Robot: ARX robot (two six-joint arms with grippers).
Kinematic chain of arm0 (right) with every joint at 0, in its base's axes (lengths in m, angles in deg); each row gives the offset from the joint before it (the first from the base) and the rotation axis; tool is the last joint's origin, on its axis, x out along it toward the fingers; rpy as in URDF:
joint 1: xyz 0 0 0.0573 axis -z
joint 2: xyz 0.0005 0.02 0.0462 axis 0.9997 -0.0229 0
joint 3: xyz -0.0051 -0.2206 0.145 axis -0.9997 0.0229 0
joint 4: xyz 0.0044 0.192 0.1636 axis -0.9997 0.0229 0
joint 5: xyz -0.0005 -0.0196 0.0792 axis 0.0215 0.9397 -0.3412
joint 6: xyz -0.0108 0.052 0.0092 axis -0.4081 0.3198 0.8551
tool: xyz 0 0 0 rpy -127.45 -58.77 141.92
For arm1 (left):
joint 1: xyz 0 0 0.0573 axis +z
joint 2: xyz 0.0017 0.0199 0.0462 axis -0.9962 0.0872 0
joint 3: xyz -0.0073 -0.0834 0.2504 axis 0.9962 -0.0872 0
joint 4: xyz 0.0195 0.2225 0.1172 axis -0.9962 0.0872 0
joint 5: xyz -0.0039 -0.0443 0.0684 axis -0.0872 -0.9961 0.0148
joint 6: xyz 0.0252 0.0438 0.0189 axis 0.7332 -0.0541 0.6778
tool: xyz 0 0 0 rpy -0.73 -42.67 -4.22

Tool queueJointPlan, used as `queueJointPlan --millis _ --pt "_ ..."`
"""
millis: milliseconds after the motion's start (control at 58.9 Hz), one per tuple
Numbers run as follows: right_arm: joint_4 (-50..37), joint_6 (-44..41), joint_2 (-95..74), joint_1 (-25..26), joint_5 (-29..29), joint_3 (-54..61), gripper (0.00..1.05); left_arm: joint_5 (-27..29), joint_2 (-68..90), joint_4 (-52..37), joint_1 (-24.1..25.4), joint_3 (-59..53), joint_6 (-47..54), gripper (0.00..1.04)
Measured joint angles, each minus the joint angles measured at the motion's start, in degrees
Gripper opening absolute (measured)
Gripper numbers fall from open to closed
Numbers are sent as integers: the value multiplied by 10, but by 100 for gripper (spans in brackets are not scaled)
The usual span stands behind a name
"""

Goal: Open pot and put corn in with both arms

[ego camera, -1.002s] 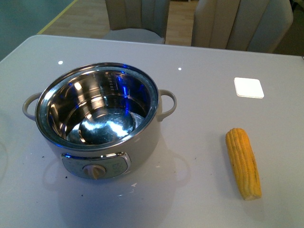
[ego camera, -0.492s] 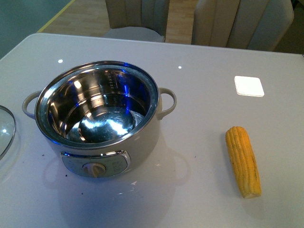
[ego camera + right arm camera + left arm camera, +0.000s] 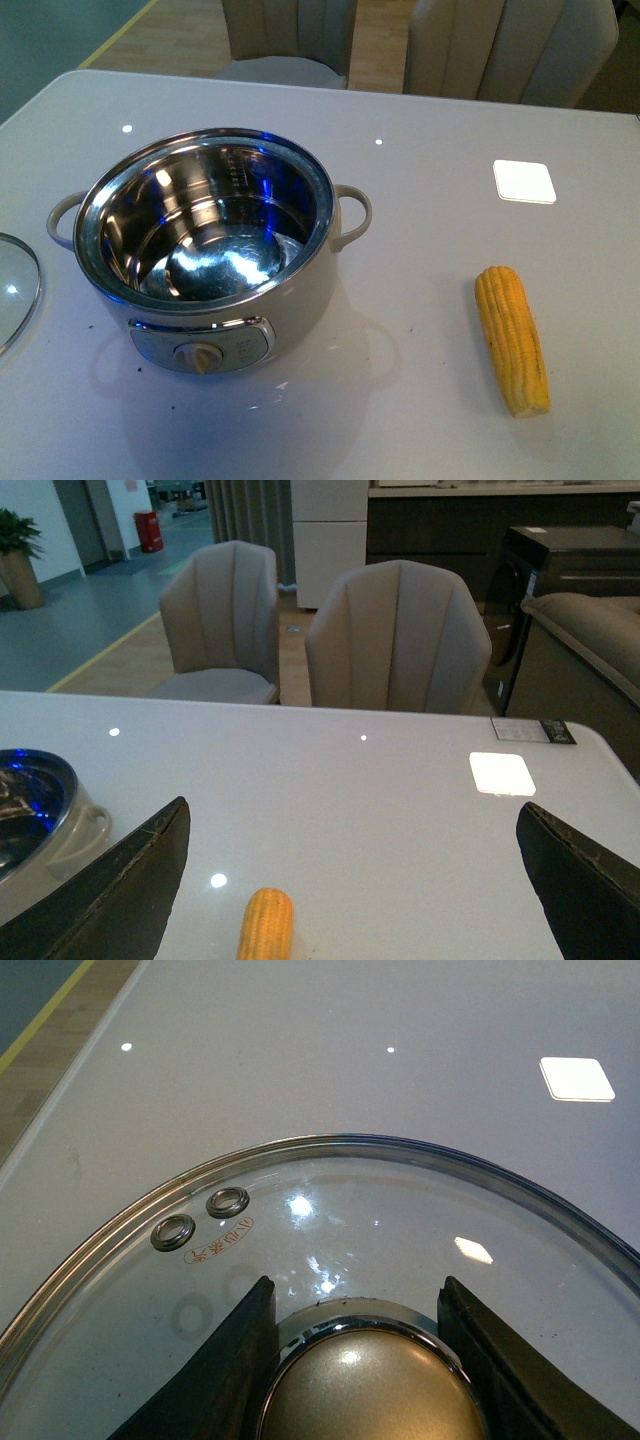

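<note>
Left of the pot (image 3: 312, 290), left hand (image 3: 355, 1290) pinches lid knob (image 3: 370, 1392); right hand (image 3: 350, 810) spread.

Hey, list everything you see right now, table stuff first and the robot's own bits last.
pot: one, cream with steel inside, uncovered and empty, table's left half
lid: one, clear glass, left of pot
corn: one, yellow, lying on table right of pot
square pad: one, white, table's far right
chairs: two, beige, behind table
table: one, pale grey
left end effector: one, black, closed on lid
right end effector: one, black, open, above table near corn
</note>
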Motion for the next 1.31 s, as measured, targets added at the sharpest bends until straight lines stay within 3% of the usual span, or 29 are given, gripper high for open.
queueJointPlan --millis 119,458,764,985,1307 --pt "0 0 0 0 0 0 96 0 1 0 0 1 -1 46" --pt "0 0 0 0 0 0 96 12 -12 -1 -2 -4 -12 99" --pt "0 0 0 0 0 0 96 13 -164 -20 -9 -62 -43 98" --pt "0 0 0 0 0 0 96 4 -375 -58 -26 -210 -118 98" --pt "0 0 0 0 0 0 96 34 -649 15 -92 -372 -212 98"
